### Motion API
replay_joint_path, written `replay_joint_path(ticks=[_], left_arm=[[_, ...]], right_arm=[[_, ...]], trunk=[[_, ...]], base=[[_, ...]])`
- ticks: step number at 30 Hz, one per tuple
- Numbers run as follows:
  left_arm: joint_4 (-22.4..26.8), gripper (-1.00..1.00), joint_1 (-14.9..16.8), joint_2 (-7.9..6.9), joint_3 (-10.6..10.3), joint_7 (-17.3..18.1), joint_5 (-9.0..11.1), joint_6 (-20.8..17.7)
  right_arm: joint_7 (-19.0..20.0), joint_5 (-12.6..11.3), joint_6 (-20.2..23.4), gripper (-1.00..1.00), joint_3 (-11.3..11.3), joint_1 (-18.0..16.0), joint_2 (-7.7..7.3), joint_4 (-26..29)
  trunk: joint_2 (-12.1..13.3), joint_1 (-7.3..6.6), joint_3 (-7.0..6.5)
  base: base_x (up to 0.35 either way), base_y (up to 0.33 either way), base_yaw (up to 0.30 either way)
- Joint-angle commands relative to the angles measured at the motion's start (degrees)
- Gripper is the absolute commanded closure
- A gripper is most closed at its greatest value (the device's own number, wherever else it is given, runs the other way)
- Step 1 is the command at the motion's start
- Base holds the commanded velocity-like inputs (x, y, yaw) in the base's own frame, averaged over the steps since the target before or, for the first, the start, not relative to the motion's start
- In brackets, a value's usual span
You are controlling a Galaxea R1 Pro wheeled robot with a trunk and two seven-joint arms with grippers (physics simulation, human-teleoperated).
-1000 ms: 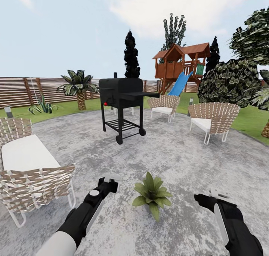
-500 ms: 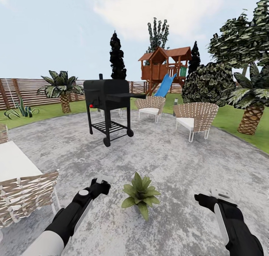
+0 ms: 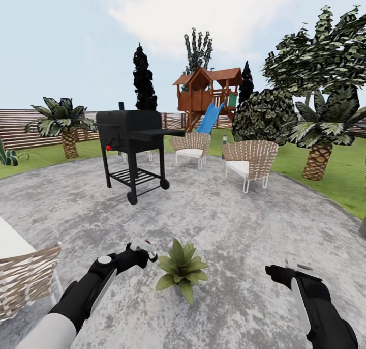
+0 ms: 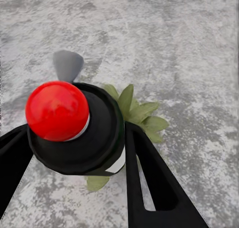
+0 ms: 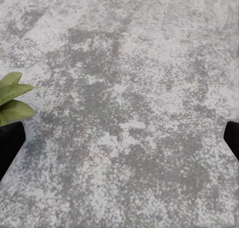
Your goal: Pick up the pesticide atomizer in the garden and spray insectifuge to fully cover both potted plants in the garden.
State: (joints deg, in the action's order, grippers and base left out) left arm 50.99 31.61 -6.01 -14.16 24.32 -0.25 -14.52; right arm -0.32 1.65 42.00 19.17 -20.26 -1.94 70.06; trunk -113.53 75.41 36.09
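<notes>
Our view has swung right since a second ago — the grill [image 3: 133,148] sits further left now. Our left pincer [image 3: 144,249] grasps the pesticide atomizer [image 4: 74,129], now just left of the potted plant [image 3: 180,270] — likely aimed for spraying. Our right pincer [image 3: 291,265] hangs released, grasping nothing, over the patio [image 3: 244,227].

Nothing readable anywhere in these shots, honestly. No words, brand names, numbers or signs on anything. The bottle [image 4: 74,128] seen from the left wrist shows just a sliver of white patch at its side, and no lettering can be made out on it. The black grill [image 3: 133,135] in the head view carries no markings that can be read either.
</notes>
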Motion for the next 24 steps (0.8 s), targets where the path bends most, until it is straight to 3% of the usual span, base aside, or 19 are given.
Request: replay_joint_path(ticks=[1,13,24], left_arm=[[0.1,1.00,0.0,-0.05,0.0,0.1,0.0,-0.3],[0.2,1.00,0.0,-0.14,-0.1,0.2,-0.1,-0.5],[0.2,1.00,0.0,-0.14,-0.1,0.3,-0.1,-0.6]], right_arm=[[0.0,0.6,0.3,-1.00,0.0,0.0,0.01,0.1],[0.0,1.9,0.3,-1.00,-0.1,0.0,0.05,0.2],[0.0,1.9,0.4,-1.00,0.0,0.0,0.01,0.2]], trunk=[[0.0,0.01,0.06],[0.0,0.01,0.11],[0.0,0.01,-0.30]], base=[[0.188,0.233,-0.025],[0.185,0.230,-0.019],[0.032,0.025,-0.114]])
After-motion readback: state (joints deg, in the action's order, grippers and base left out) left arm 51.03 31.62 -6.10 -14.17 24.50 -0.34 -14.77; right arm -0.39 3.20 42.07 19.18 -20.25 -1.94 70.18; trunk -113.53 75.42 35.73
